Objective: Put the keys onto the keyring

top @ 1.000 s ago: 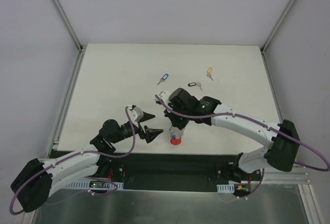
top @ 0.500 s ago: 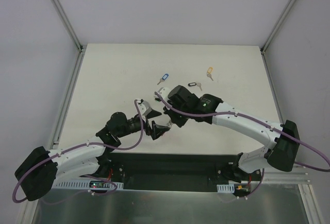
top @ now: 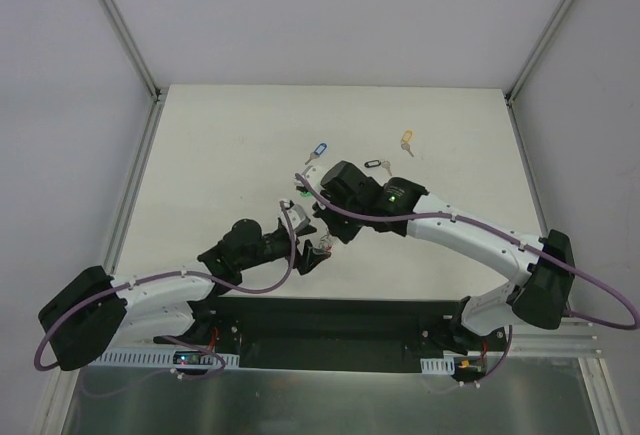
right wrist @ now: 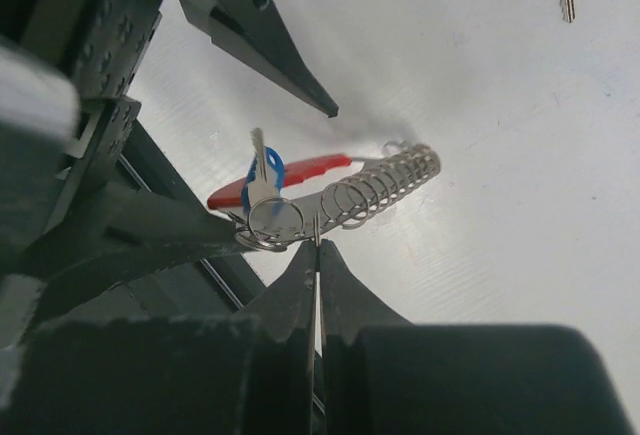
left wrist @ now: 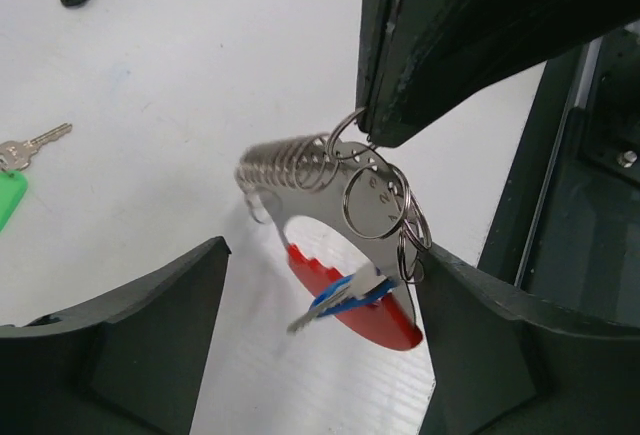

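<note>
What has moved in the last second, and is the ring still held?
The left gripper swung right, toward the right arm, and its open fingers now flank the keyring. The right gripper, shut on the keyring throughout, carried it up and slightly away from the bases, uncovering the green-tagged key. The loose blue-tagged key, black-tagged key and yellow-tagged key stayed put.

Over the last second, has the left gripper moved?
Yes. The left gripper has shifted right, away from the table's left edge, toward the keyring in the right gripper.
</note>
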Controlling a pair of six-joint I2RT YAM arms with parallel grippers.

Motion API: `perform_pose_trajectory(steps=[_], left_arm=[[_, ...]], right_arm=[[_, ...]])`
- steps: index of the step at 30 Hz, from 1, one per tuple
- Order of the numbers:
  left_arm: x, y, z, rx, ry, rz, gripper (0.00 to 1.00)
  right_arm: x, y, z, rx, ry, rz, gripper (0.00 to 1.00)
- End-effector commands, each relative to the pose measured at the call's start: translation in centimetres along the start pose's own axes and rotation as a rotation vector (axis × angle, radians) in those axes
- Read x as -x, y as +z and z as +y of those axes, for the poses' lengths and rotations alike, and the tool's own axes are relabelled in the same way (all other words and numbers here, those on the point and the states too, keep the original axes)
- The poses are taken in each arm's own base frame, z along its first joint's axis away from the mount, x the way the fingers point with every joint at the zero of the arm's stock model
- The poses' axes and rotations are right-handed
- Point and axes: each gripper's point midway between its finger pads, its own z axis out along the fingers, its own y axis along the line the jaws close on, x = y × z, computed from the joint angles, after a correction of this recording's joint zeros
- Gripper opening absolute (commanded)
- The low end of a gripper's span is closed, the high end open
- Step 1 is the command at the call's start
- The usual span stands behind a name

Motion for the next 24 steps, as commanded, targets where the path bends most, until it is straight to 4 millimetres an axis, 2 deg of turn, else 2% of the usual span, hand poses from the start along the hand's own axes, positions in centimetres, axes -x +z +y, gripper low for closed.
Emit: perform_pose_trajectory(steps=[1, 3, 4, 7, 8, 13, 17, 20, 23, 24], left_arm=[[0.6, 1.2, 0.4, 0.033, 0.092, 0.005, 0.68], [0.6, 1.6, 0.6, 0.046, 0.094, 0.012, 0.63], [0.2, 1.8, 0.7, 0.049, 0.117, 0.026, 0.53], [0.2, 1.9, 1.4, 0.087, 0.150, 0.029, 0.34], [0.1, 1.8, 1.7, 0.104, 0.169, 0.032, 0.24], [0.2, 1.2, 2.9, 0.161, 0.238, 0.038, 0.02], [-0.2, 1.0, 3.1, 0.161, 0.284, 0.054, 0.00], [-0.7, 0.9, 2.8, 0.144, 0.289, 0.064, 0.00], [-1.2, 0.8, 2.5, 0.134, 0.297, 0.074, 0.00], [-1.0, 0.8, 2.4, 0.133, 0.297, 0.066, 0.00]], right_arm=[[0.5, -0.9, 0.3, 0.010, -0.007, -0.004, 0.01], [0.4, -1.0, 0.3, 0.010, -0.007, -0.003, 0.01], [0.2, -1.0, 0.3, 0.008, -0.009, 0.006, 0.01], [-0.5, -1.2, 0.2, 0.009, -0.011, 0.025, 0.01], [-0.7, -1.2, 0.2, 0.008, -0.012, 0.031, 0.01], [-2.9, -1.4, 0.9, 0.053, -0.005, 0.122, 0.01], [-4.4, -0.8, 1.4, 0.086, 0.016, 0.195, 0.01], [-4.7, -0.1, 1.6, 0.101, 0.048, 0.207, 0.01], [-4.2, 0.2, 1.7, 0.108, 0.079, 0.181, 0.04], [-3.5, 0.1, 1.6, 0.111, 0.083, 0.140, 0.07]])
